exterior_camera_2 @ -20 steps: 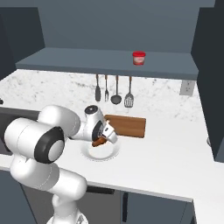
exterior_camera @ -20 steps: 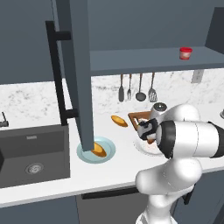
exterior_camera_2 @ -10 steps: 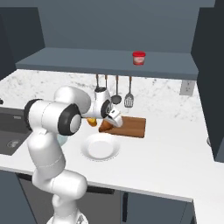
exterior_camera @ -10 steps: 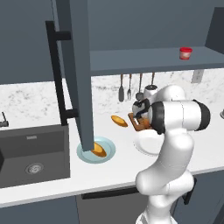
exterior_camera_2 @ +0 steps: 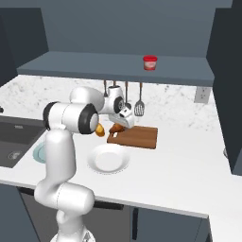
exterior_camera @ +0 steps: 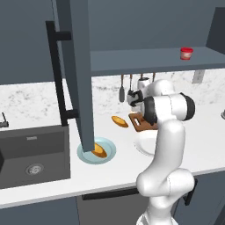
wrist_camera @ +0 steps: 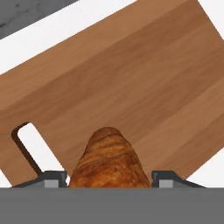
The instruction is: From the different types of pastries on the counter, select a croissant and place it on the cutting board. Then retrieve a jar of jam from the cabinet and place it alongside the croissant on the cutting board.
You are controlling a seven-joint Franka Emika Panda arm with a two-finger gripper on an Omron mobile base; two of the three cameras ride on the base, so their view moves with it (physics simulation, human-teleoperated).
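Note:
My gripper is shut on the croissant, a plump golden-brown ridged pastry that juts out between the two fingertips. It hangs just above the handle end of the brown wooden cutting board. In the right base view the gripper holds the croissant over the left end of the cutting board. The red-lidded jar of jam stands on the open cabinet shelf, up and to the right. The cabinet door is swung open. On the counter, a flat oval pastry lies left of the board.
A white plate lies in front of the board. A blue plate holds an orange wedge pastry under the open door. The dark sink is at the left. Utensils hang on the back wall.
The arm has swung from over the white plate back to the cutting board, carrying the croissant with it. The grip has stayed the same.

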